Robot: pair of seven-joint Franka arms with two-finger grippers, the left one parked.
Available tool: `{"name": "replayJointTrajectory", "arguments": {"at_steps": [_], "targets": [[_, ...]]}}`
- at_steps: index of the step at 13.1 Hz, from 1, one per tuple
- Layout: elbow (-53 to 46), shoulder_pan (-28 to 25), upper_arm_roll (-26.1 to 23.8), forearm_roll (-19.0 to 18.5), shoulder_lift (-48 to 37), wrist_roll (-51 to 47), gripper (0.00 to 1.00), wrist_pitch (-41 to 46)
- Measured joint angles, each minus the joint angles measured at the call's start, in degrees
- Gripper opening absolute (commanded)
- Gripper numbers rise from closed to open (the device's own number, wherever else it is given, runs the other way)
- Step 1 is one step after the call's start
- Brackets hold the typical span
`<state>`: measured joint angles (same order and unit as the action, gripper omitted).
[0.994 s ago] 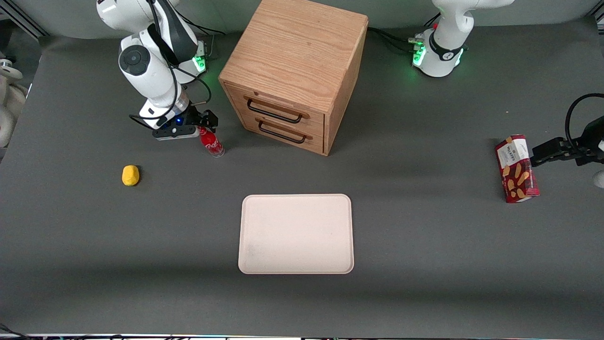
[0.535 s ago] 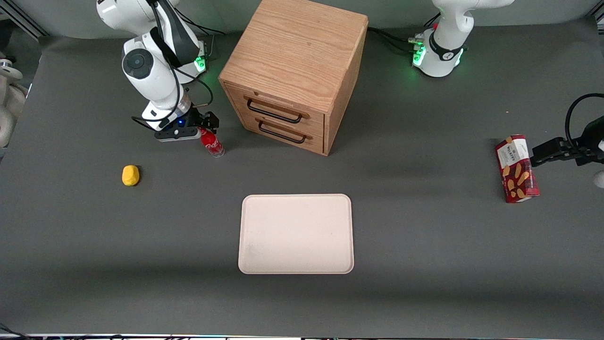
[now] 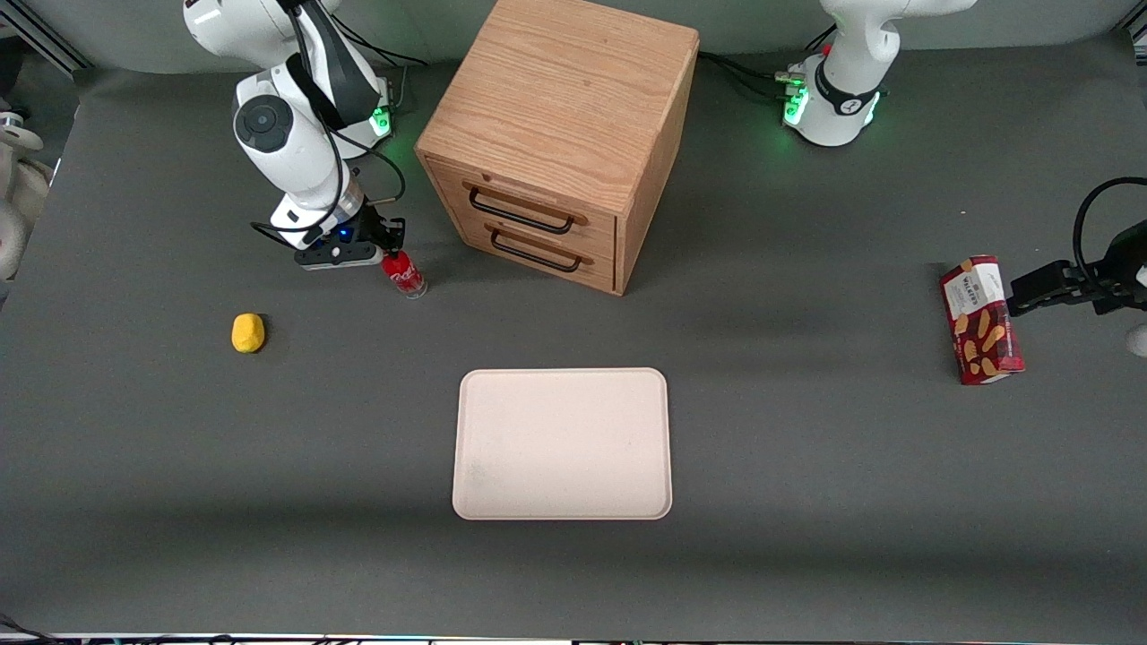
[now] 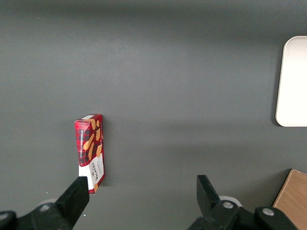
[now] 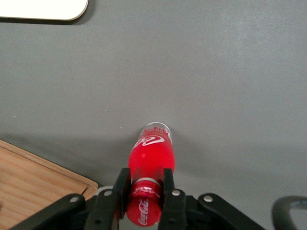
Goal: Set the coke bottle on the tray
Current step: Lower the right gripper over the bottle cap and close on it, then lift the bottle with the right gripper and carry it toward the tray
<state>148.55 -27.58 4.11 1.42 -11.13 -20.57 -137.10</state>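
Red coke bottle (image 5: 149, 160) now pinched at neck by pincer (image 5: 144, 192).

White Coca-Cola script runs along the red coke bottle (image 5: 149, 158) and its cap, held in the gripper (image 5: 145, 191). The red snack box (image 3: 980, 320) reads "Walkers".

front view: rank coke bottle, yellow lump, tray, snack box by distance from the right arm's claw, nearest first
1. Coke bottle: in the claw, which is shut on its neck.
2. Yellow lump: nearer the camera, at the working arm's end.
3. Tray: mid-table, near the camera.
4. Snack box: at the parked arm's end.
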Motion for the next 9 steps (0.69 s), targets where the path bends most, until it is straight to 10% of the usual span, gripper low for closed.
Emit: {"name": "replayJointTrajectory", "arguments": {"at_steps": [9], "targets": [[-20.2,0.2,2.9,0.0,-0.6,0.0,0.0,24.1]]}}
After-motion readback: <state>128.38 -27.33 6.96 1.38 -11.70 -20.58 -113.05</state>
